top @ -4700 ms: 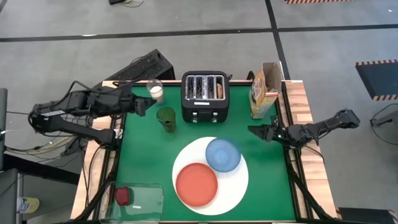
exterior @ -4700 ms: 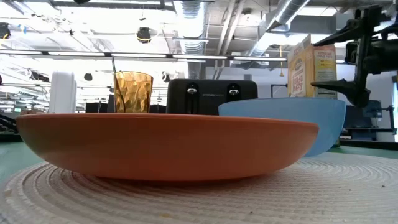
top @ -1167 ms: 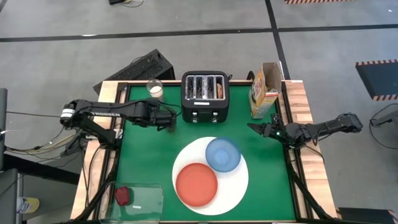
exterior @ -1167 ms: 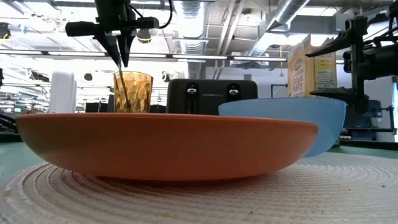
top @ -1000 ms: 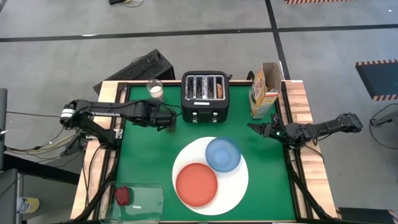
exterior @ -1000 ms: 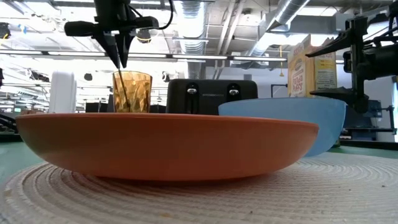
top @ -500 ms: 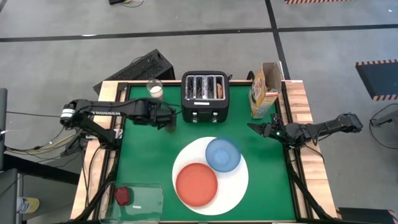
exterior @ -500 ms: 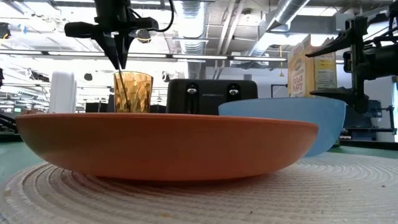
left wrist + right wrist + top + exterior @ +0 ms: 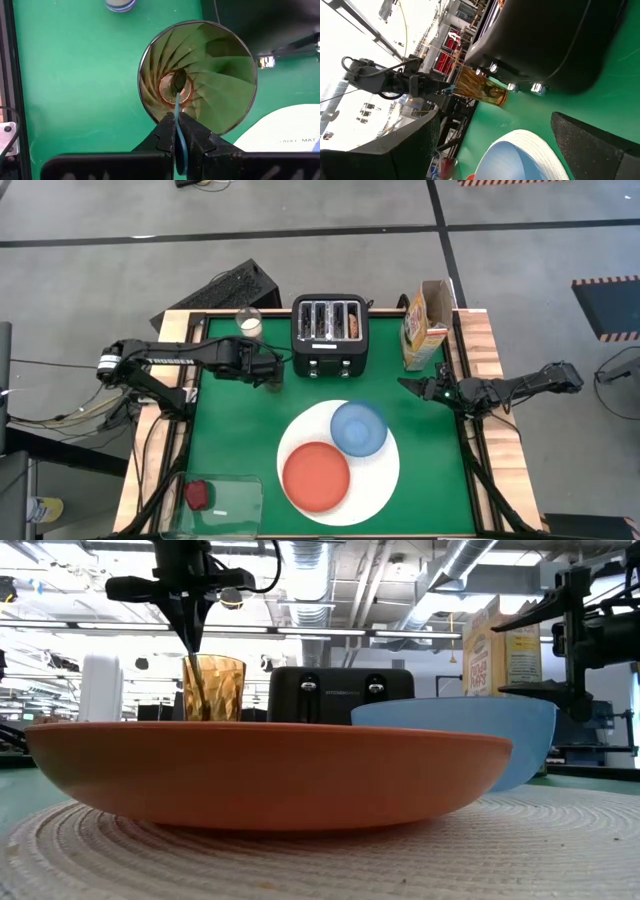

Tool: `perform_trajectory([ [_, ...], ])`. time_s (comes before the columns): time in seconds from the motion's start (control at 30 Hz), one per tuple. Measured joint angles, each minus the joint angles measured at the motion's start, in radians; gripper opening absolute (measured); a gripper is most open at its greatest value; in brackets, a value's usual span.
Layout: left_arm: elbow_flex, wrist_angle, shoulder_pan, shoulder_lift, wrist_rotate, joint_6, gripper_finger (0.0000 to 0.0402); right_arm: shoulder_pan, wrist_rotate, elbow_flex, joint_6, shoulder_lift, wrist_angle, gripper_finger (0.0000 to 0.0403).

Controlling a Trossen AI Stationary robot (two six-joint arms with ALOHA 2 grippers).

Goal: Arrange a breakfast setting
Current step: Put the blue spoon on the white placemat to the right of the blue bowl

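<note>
My left gripper (image 9: 271, 370) hangs over an amber ribbed glass (image 9: 213, 688) on the green mat left of the toaster, and it is shut on a small dark spoon (image 9: 177, 82) that stands in the glass. The high view hides the glass under the gripper. A large white placemat (image 9: 381, 473) carries an orange-red plate (image 9: 316, 476) and a blue bowl (image 9: 359, 428). A dark red food piece (image 9: 197, 495) lies in a clear box at the near left. My right gripper (image 9: 408, 387) is open and empty, right of the bowl and in front of the cereal box. My left gripper pinches the spoon's thin handle (image 9: 177, 131) near its upper end between its two fingers (image 9: 162, 137). The fingers come from above, pointing down into the glass's mouth. The spoon hangs nearly upright below them, its bowl end (image 9: 178, 79) down at the bottom of the glass.
A black toaster (image 9: 330, 335) with a brown piece in one slot stands at the far middle. A cereal box (image 9: 423, 327) stands far right, and a glass of milk (image 9: 249, 326) far left. The wooden table rim (image 9: 478, 340) frames the mat. There is bare green mat at the near left.
My left gripper has come down above the glass and has just closed on the spoon's handle. The spoon stays in the glass.
</note>
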Motion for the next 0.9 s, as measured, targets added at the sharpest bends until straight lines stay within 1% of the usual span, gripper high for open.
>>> perform_trajectory([
  [0.4,0.000,0.029,0.000,0.000,-0.046,0.030,0.0004,0.000,0.020,0.000,0.000,0.000,0.000,0.0400],
  [0.7,0.000,0.031,0.005,0.000,-0.054,0.058,0.0004,0.000,0.020,0.000,0.003,0.000,0.000,0.0400],
  [0.8,0.024,0.014,0.005,0.000,-0.056,0.076,0.0004,0.000,0.021,0.000,0.003,0.000,0.000,0.0400],
  [0.9,0.055,-0.001,0.004,0.000,-0.079,0.091,0.0002,0.000,0.021,0.000,0.003,0.000,0.000,0.0400],
])
